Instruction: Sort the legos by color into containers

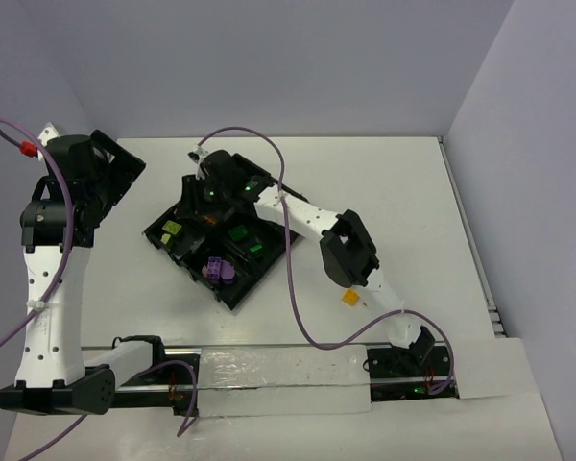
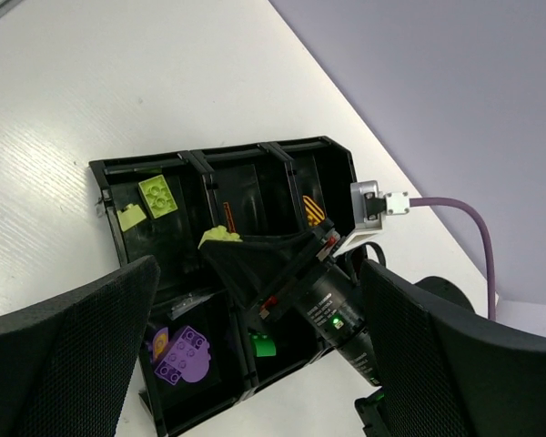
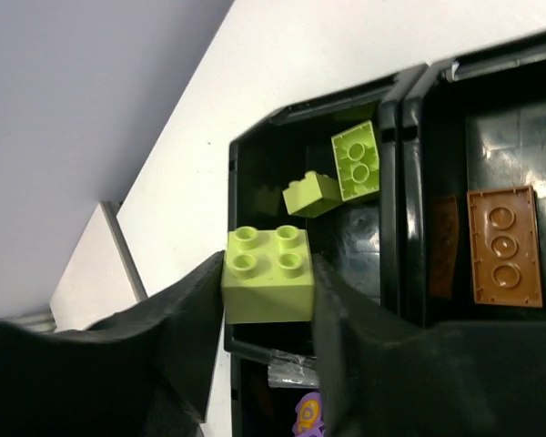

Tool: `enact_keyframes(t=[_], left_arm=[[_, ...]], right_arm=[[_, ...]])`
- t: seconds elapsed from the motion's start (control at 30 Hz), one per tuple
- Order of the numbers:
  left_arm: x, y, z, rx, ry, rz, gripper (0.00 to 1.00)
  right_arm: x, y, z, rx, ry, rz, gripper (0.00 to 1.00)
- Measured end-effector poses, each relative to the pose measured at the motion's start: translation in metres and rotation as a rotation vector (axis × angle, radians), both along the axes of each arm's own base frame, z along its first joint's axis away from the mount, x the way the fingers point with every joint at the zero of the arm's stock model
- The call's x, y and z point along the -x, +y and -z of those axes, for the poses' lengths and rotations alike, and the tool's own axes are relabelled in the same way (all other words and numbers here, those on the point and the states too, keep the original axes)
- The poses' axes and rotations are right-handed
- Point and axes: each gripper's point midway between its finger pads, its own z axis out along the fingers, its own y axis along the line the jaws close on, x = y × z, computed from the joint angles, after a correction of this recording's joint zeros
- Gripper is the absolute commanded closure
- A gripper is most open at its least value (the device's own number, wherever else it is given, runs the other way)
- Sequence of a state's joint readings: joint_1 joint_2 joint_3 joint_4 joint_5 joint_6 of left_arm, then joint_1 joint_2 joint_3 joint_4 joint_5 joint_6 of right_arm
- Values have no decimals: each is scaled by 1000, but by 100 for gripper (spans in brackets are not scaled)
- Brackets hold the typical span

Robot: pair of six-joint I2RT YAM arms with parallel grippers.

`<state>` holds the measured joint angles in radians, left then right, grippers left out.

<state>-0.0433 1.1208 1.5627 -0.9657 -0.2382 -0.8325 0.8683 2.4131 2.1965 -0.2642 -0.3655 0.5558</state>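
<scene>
Two lime bricks in corner compartment, another lime brick in right claw

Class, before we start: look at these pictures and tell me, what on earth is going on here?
The right arm's pincer is shut on a lime brick, holding it above the black tray at the compartment where two lime bricks already lie. The left pincer is open and empty, off to the tray's side. Other compartments hold purple pieces, green bricks and a brown piece. An orange-yellow brick lies on the table.
</scene>
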Motion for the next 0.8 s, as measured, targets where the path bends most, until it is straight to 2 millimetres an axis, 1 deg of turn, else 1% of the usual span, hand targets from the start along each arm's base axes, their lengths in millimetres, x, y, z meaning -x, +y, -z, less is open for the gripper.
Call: enact_keyframes(t=[0.03, 0.1, 0.5, 0.6, 0.67, 0.7, 0.73, 0.77, 0.8], left_arm=[[0, 0, 0, -2, 0, 1, 1], [0, 0, 0, -4, 2, 4, 1], [-5, 0, 8, -21, 30, 17, 1], [-7, -1, 10, -24, 39, 24, 1], [-8, -2, 12, -26, 44, 33, 1], [-9, -3, 13, -29, 49, 40, 1], [-10, -4, 14, -32, 54, 50, 1], [-11, -5, 16, -34, 62, 60, 2], [-13, -6, 19, -37, 71, 69, 2]], right_arm=[[1, 2, -3, -5, -5, -6, 43], [3, 3, -5, -9, -8, -14, 41], [9, 4, -3, -2, -6, -47, 39], [8, 0, -2, 7, -4, -42, 40], [10, -7, 0, 26, 4, -36, 40], [12, -15, 1, 41, 9, -30, 40], [15, -26, 2, 60, 16, -21, 40], [20, -42, 3, 87, 30, -9, 40], [21, -56, 0, 104, 36, 8, 39]])
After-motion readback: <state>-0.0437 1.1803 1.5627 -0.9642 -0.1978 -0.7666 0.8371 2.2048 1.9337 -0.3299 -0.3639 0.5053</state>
